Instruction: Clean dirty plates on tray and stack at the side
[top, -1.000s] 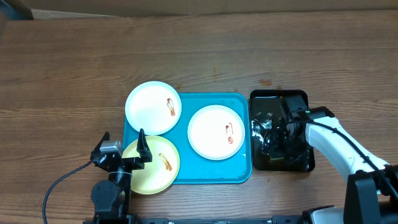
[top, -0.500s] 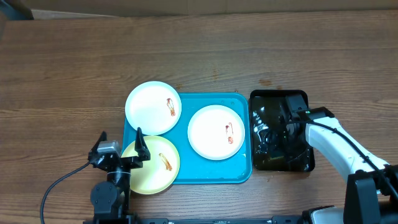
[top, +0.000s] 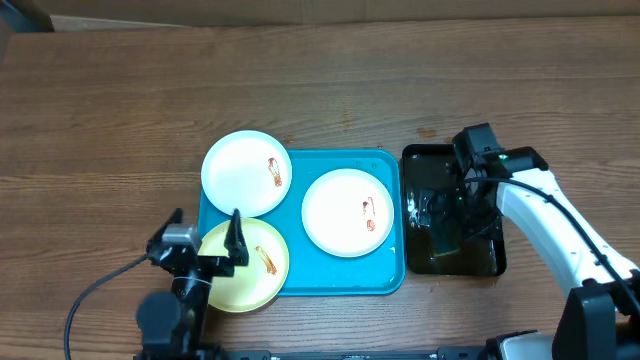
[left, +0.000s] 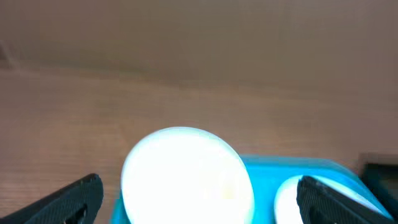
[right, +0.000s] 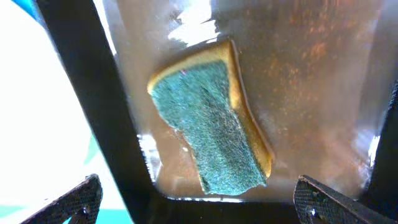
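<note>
Nothing of the cleaning is done yet, as I judge it: all three plates show their red-orange smears and none is stacked at the side. The tray (top: 330, 278) sits near the front edge of the bench (top: 320, 80), about midway along it. One white plate (top: 240, 172) lies over the tray's back left corner, partly off the rim. The other white plate (top: 340, 212) lies flat inside, toward the tray's right end. The yellow plate (top: 250, 270) overhangs the front left corner. My left hand (top: 205, 225) hovers over the yellow plate's left edge, fingers spread wide and holding nothing. Its wrist view gives me the back white plate ahead, washed out by glare, and part of the other white plate. My right hand (right: 199, 202) hangs above the black tray (top: 430, 258), which stands just right of the blue one, and its fingers are wide apart and empty. The sponge (right: 208, 127) lies green face up on the glossy floor of that black tray, below my fingers and not gripped. So I reckon the whole job is left: take up the sponge, wipe each plate in turn, then pile the three beside the tray
</note>
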